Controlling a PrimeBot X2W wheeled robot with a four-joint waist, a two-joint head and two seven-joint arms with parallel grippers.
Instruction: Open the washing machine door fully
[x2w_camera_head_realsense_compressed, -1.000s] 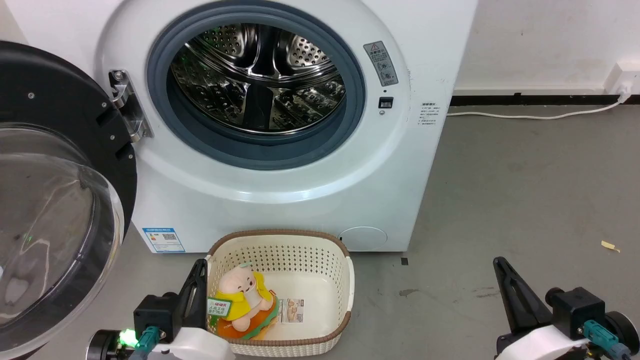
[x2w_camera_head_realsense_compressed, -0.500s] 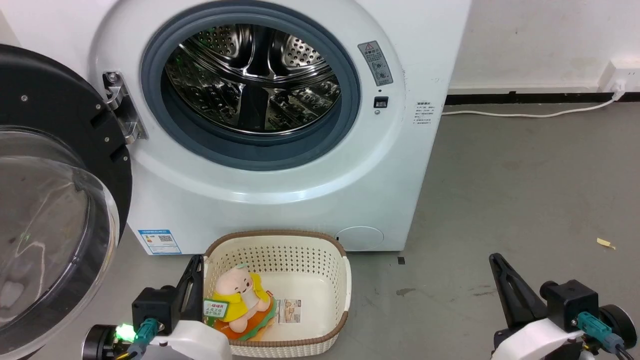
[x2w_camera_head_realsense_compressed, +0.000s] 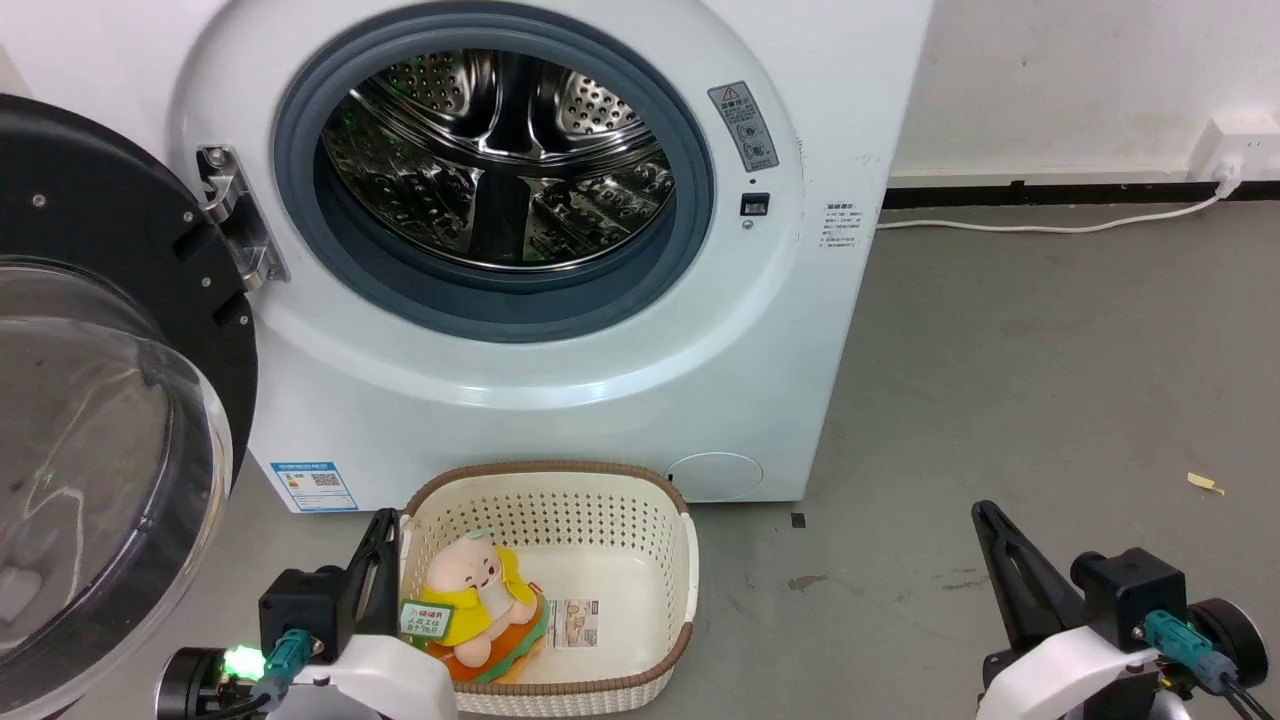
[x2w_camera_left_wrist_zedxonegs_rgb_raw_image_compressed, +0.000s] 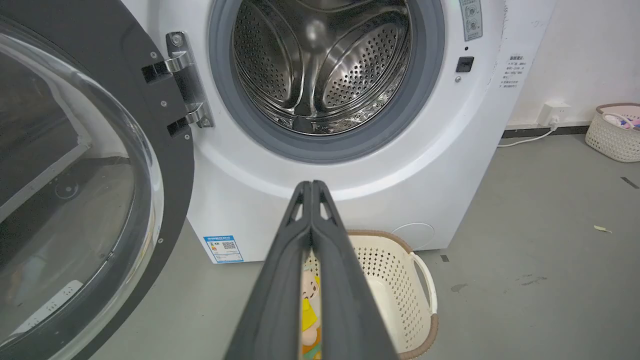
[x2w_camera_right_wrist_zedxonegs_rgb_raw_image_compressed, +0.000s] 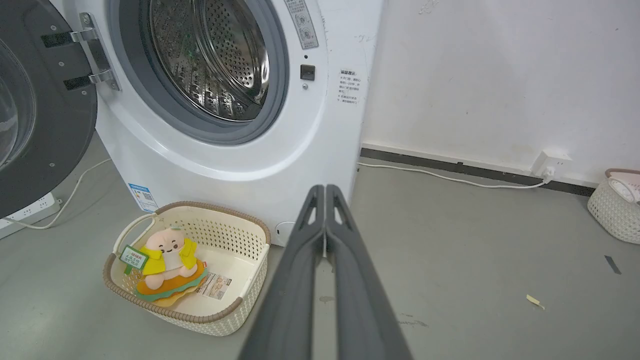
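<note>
A grey concrete floor (x2w_camera_head_realsense_compressed: 1000, 400), scuffed and stained in places, runs back to a white wall (x2w_camera_head_realsense_compressed: 1050, 80) with a dark skirting strip along its foot. The white washer (x2w_camera_head_realsense_compressed: 560, 400) stands on the floor against that wall. Its grey gasket (x2w_camera_head_realsense_compressed: 300, 200) and steel drum (x2w_camera_head_realsense_compressed: 500, 150) are in plain sight.

The door (x2w_camera_head_realsense_compressed: 90, 190) is swung wide out to the washer's left on its metal hinge (x2w_camera_head_realsense_compressed: 235, 215). Its clear glass bowl bulges toward the robot.

A cream basket (x2w_camera_head_realsense_compressed: 690, 570) sits on the floor just before the washer, with a plush toy (x2w_camera_head_realsense_compressed: 475, 590) at its left end. A second basket (x2w_camera_right_wrist_zedxonegs_rgb_raw_image_compressed: 612, 210) stands well apart by the wall.

The left gripper (x2w_camera_left_wrist_zedxonegs_rgb_raw_image_compressed: 311, 187) hangs over the basket's left rim. Its fingers are pressed together and hold nothing. The right gripper (x2w_camera_right_wrist_zedxonegs_rgb_raw_image_compressed: 325, 190) hangs over bare floor to the right. It too is pinched closed and empty.

A white cable (x2w_camera_head_realsense_compressed: 1050, 228) runs along the floor to a socket (x2w_camera_head_realsense_compressed: 1235, 150). A power strip (x2w_camera_right_wrist_zedxonegs_rgb_raw_image_compressed: 30, 207) lies under the door. A blue sticker (x2w_camera_head_realsense_compressed: 310, 485) marks the washer's lower left corner. A pale scrap (x2w_camera_head_realsense_compressed: 1200, 483) lies on the floor at the right.
</note>
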